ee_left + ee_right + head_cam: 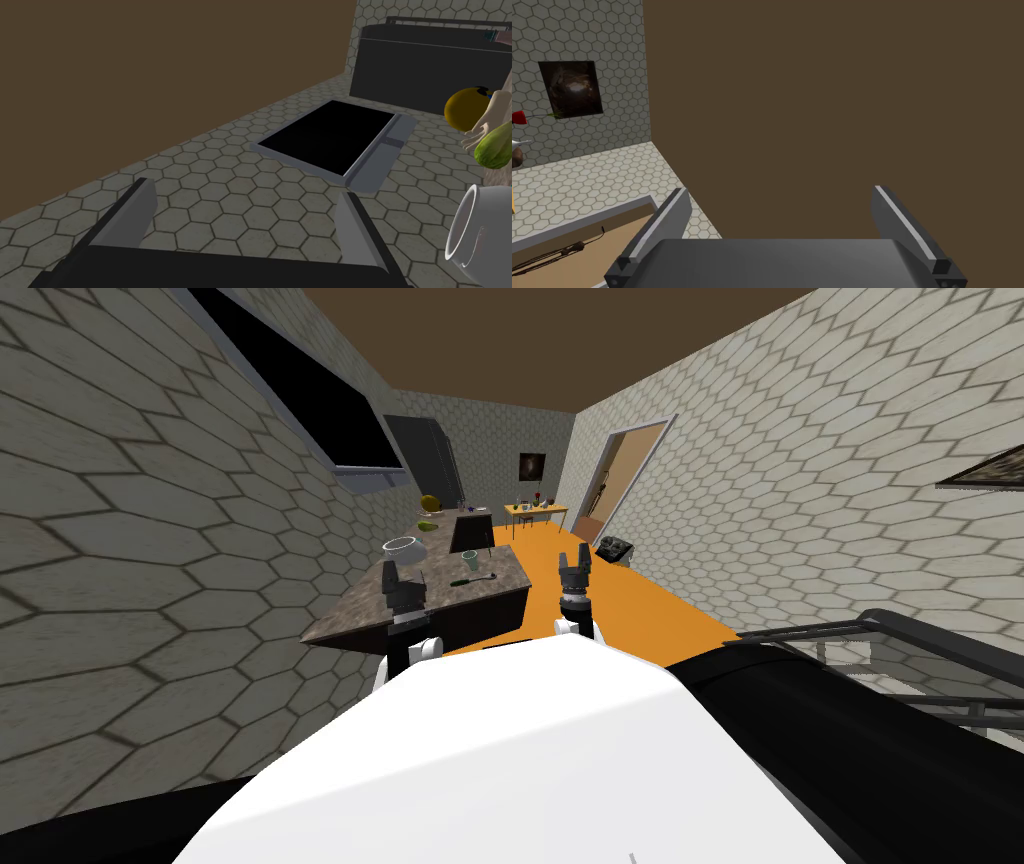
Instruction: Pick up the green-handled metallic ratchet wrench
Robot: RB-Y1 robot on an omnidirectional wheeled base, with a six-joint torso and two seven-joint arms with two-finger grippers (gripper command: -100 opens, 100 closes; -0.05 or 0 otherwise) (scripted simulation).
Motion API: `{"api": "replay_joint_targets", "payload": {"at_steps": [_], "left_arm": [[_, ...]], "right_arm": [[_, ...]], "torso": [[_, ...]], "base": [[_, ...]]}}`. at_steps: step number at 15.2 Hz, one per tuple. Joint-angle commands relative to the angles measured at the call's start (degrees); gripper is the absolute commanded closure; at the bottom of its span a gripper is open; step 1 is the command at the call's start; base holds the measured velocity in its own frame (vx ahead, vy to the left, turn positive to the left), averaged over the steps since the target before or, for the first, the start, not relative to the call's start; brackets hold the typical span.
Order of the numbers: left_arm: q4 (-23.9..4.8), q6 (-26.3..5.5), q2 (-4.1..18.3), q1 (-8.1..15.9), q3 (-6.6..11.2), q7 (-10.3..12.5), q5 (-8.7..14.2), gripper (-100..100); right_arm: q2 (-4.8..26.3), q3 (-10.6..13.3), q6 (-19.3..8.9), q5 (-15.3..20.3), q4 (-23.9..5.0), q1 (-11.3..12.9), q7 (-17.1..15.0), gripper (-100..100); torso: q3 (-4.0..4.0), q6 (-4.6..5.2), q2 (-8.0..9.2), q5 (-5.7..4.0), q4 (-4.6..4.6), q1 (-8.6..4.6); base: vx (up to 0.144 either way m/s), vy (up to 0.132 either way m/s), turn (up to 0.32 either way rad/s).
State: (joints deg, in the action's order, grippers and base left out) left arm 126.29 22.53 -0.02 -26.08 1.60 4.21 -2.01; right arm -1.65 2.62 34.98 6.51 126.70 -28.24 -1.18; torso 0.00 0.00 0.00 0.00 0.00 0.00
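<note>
You have the ratchet wrench [474, 580] lying flat on the stone-patterned tabletop [360, 616], toward its near right part; the wrench's green handle is the end nearer your left pincer [404, 584], and its grey metal end points off toward the tabletop's right edge; a green cup [470, 560] stands upright just beyond the wrench, and a white bowl [404, 548] sits farther left, near the wall [150, 538]; your left pincer hangs over the near left part of the tabletop, apart from the wrench and on the near side of the bowl; its fingers [142, 210] stand wide apart, so it is open; along that pincer you look at the hexagon-tiled wall and a black window [327, 137] in a grey frame, with the white bowl, a green vegetable [492, 147] and a yellow round thing [465, 107] off to one side; your right pincer [574, 556] is raised over the orange floor [640, 608], just beside the tabletop's right edge and well apart from the wrench; its two fingers are likewise spread, so it too is open.
</note>
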Motion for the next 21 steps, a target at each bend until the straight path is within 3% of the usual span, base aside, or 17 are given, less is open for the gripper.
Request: {"api": "replay_joint_targets", "payload": {"at_steps": [1, 4, 5, 7, 10, 11, 13, 14, 15, 16, 18, 19, 21], "left_arm": [[-0.7, -0.9, 2.0, 0.7, 0.02, -0.1, 0.1, -100], [-3.6, -4.5, 6.1, 3.5, 0.12, -0.3, 0.6, -100], [-3.6, -4.5, 6.2, 3.5, 0.12, -0.3, 0.6, -100], [-6.7, -7.6, 8.8, 6.4, 0.22, -0.5, 1.1, -100], [-8.5, -10.4, 10.1, 8.2, 0.28, -0.6, 1.5, -100], [-10.4, -11.8, 11.2, 10.1, 0.34, -0.8, 1.8, -100], [-10.4, -12.8, 11.2, 10.1, 0.34, -0.8, 1.8, -100], [-12.6, -14.9, 12.4, 12.1, 0.4, -1.0, 2.2, -100], [-12.6, -15.4, 12.4, 12.1, 0.4, -1.0, 2.2, -100], [-14.5, -17.2, 13.5, 14.3, 0.47, -1.1, 2.6, -100], [-14.9, -18.2, 13.5, 14.3, 0.47, -1.1, 2.6, -100], [-17.3, -20.4, 14.5, 16.6, 0.54, -1.3, 3.0, -100], [-17.3, -21.2, 14.5, 16.6, 0.54, -1.3, 3.0, -100]], "right_arm": [[0.0, 0.0, 0.0, 0.0, 0.0, 0.0, 0.0, 0], [0.0, 0.0, 0.0, 0.0, 0.0, 0.0, 0.0, 0], [0.0, 0.0, 0.0, 0.0, 0.0, 0.0, 0.0, 0], [0.0, 0.0, 0.0, 0.0, 0.0, 0.0, 0.0, 0], [0.0, 0.0, 0.0, 0.0, 0.0, 0.0, 0.0, 0], [0.0, 0.0, 0.0, 0.0, 0.0, 0.0, 0.0, 0], [0.0, 0.0, 0.0, 0.0, 0.0, 0.0, 0.0, 0], [0.0, 0.0, 0.0, 0.0, 0.0, 0.0, 0.0, 0], [0.0, 0.0, 0.0, 0.0, 0.0, 0.0, 0.0, 0], [0.0, 0.0, 0.0, 0.0, 0.0, 0.0, 0.0, 0], [0.0, 0.0, 0.0, 0.0, 0.0, 0.0, 0.0, 0], [0.0, 0.0, 0.0, 0.0, 0.0, 0.0, 0.0, 0], [0.0, 0.0, 0.0, 0.0, 0.0, 0.0, 0.0, 0]], "torso": [[0.0, 0.0, 0.0, 0.0, 0.0, 0.0], [0.0, 0.01, 0.0, 0.0, 0.0, -0.03], [-0.01, 0.01, -0.01, -0.01, 0.0, -0.06], [-0.01, 0.01, -0.01, -0.02, 0.0, -0.09], [-0.01, 0.01, -0.02, -0.03, 0.0, -0.13], [-0.01, 0.0, -0.02, -0.03, -0.01, -0.13], [-0.02, 0.01, -0.02, -0.02, -0.01, -0.12], [-0.01, 0.01, -0.02, -0.02, -0.01, -0.1], [-0.01, 0.01, -0.02, -0.02, -0.01, -0.1], [-0.01, 0.01, -0.02, -0.02, -0.01, -0.1], [-0.02, 0.01, -0.03, -0.03, -0.01, -0.13], [-0.02, 0.0, -0.03, -0.03, -0.01, -0.12], [-0.02, 0.0, -0.04, -0.02, -0.01, -0.11]], "base": [[-0.001, -0.005, 0.01], [-0.005, -0.02, 0.028], [-0.003, -0.029, 0.023], [-0.004, -0.035, 0.031], [-0.005, -0.035, 0.03], [-0.002, -0.031, 0.033], [-0.002, -0.028, 0.017], [-0.004, -0.023, 0.026], [-0.004, -0.024, 0.03], [-0.003, -0.033, 0.03], [-0.001, -0.033, 0.021], [0.0, -0.027, 0.032], [0.002, -0.027, 0.022]]}}
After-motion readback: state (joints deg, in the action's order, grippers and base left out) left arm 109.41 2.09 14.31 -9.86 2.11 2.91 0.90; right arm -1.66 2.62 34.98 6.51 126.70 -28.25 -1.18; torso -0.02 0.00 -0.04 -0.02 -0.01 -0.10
